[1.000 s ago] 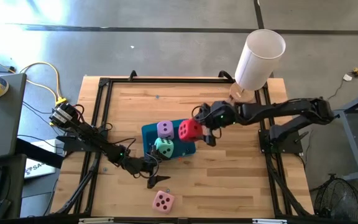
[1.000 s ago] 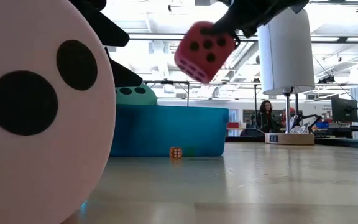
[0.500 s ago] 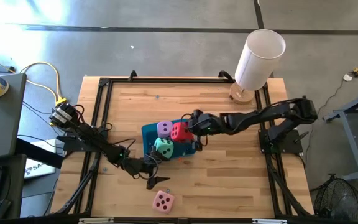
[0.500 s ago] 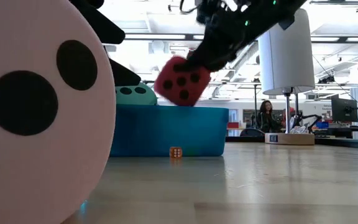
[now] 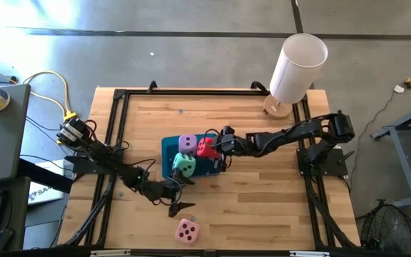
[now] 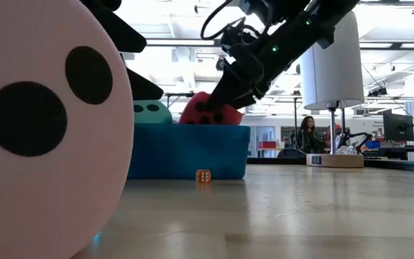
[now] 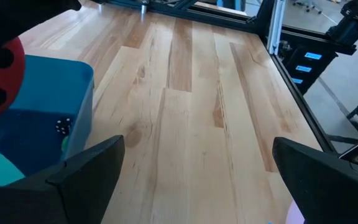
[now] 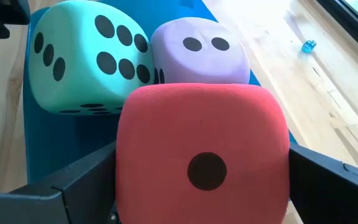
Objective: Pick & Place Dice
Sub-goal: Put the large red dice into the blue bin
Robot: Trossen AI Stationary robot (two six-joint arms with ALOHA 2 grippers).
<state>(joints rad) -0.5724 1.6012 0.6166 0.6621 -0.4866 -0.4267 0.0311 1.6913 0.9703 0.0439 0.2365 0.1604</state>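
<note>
The teal tray [image 5: 168, 151] sits mid-table and holds the lilac die [image 5: 188, 143] and the mint green die [image 5: 185, 165]. My right gripper [image 5: 216, 148] reaches over the tray's right end and is shut on the red die [image 5: 205, 148]. In the low view the red die [image 6: 207, 112] is sunk partly behind the tray wall [image 6: 185, 151]. The pink die [image 5: 188, 230] rests on the table near the near edge and fills the left of the low view [image 6: 49, 129]. My left gripper [image 5: 180, 198] waits open between the tray and the pink die. My right gripper pinches the red die between its two fingers [image 8: 73, 180], one on each of two opposite faces, with the one-pip face [image 8: 204, 168] toward the wrist camera. It comes slanting down from the table's right. The die's lower part is inside the tray; whether it rests on the floor is hidden by the wall.
A tall white cylinder [image 5: 298, 63] stands on a round base at the far right corner. A tiny orange die [image 6: 203, 175] lies on the table before the tray, and a tiny blue die [image 8: 309, 45] beyond it. A black frame [image 5: 113, 128] edges the table. A person [image 6: 309, 133] sits far off.
My right gripper has moved toward the table's left and down, carrying the red die from above the tray's right end into the tray, beside the lilac and mint green dice. It has stayed shut on it. The tray's right end has slid slightly left.
</note>
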